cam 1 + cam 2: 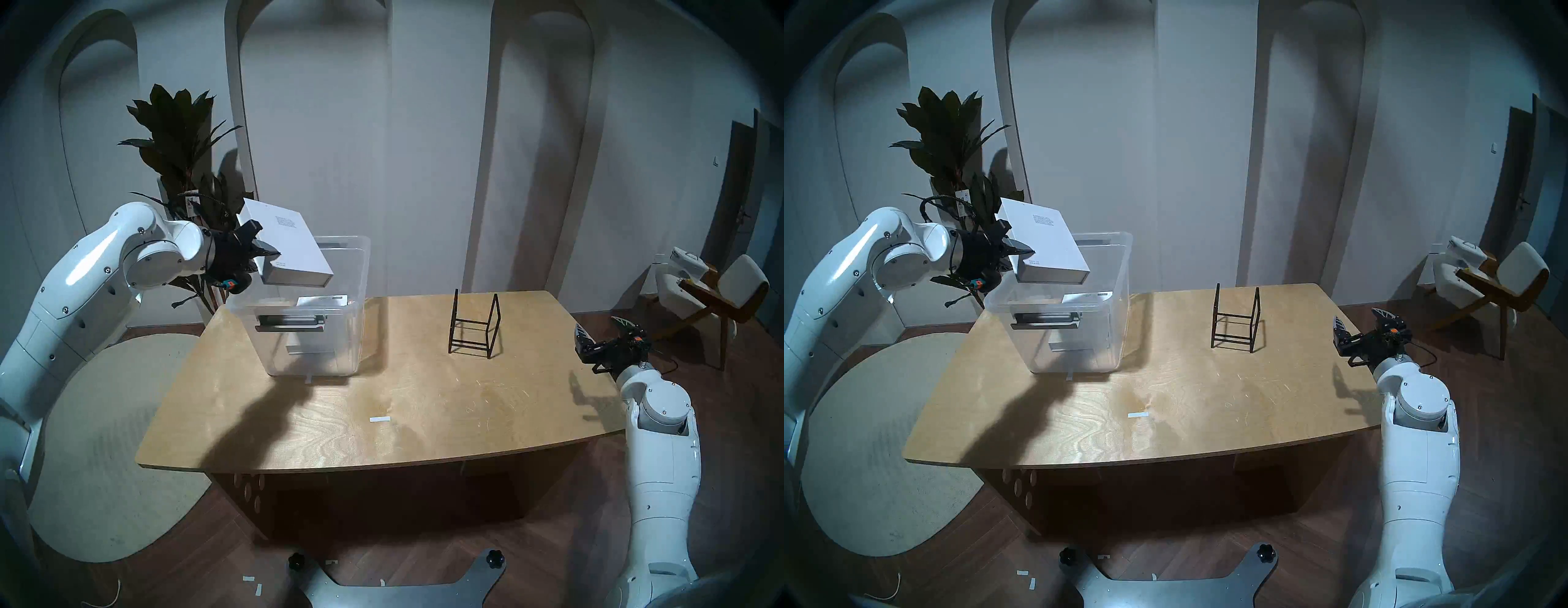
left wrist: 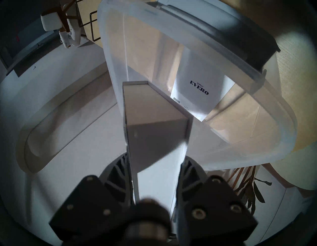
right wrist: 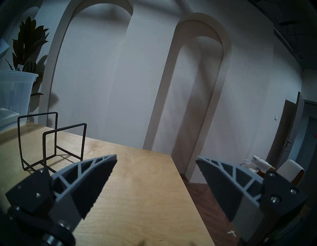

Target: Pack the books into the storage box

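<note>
A thick plain-white book hangs tilted over the far-left corner of the clear storage box. My left gripper is shut on its edge. The left wrist view looks along this book, clamped in the gripper, down into the box. A second white book with black lettering lies inside. My right gripper stands open and empty above the table's right edge.
A black wire rack stands empty on the wooden table, right of the box. A potted plant is behind my left arm. A chair stands off to the right. White tape marks the table.
</note>
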Available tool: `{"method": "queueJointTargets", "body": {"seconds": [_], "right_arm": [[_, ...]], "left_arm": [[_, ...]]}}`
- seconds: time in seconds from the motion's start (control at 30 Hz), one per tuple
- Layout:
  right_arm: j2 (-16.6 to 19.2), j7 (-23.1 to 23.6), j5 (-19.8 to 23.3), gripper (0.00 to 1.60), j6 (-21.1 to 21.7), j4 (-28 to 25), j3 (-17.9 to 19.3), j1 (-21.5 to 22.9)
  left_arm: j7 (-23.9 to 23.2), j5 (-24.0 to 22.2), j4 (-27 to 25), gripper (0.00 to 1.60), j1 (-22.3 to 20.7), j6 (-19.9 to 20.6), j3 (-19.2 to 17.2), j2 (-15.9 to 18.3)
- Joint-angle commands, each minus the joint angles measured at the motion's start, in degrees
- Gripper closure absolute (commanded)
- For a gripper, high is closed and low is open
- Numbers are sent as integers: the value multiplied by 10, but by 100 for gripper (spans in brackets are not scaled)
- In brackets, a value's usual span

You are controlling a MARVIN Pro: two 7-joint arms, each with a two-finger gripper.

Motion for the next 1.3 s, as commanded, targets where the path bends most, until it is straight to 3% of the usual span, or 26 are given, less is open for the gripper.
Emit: {"method": "queueJointTargets", "body": {"seconds": [0.0, 0.7, 1.0, 1.13, 1.17, 1.27], "right_arm": [[1, -1, 0, 0, -3, -14, 0, 4], [1, -2, 1, 0, -3, -14, 0, 4], [1, -2, 1, 0, -3, -14, 0, 4], [1, -2, 1, 0, -3, -14, 0, 4], [1, -2, 1, 0, -3, -14, 0, 4], [2, -2, 1, 0, -3, -13, 0, 4]], "left_arm": [[0, 19, 40, 160, -61, -29, 0, -44], [49, 85, 207, 160, -134, -108, 28, -156], [79, 105, 255, 160, -158, -128, 37, -177], [66, 84, 239, 160, -144, -122, 21, -163], [59, 88, 205, 0, -130, -117, 19, -141], [36, 85, 179, 0, -124, -121, 14, -115]]}}
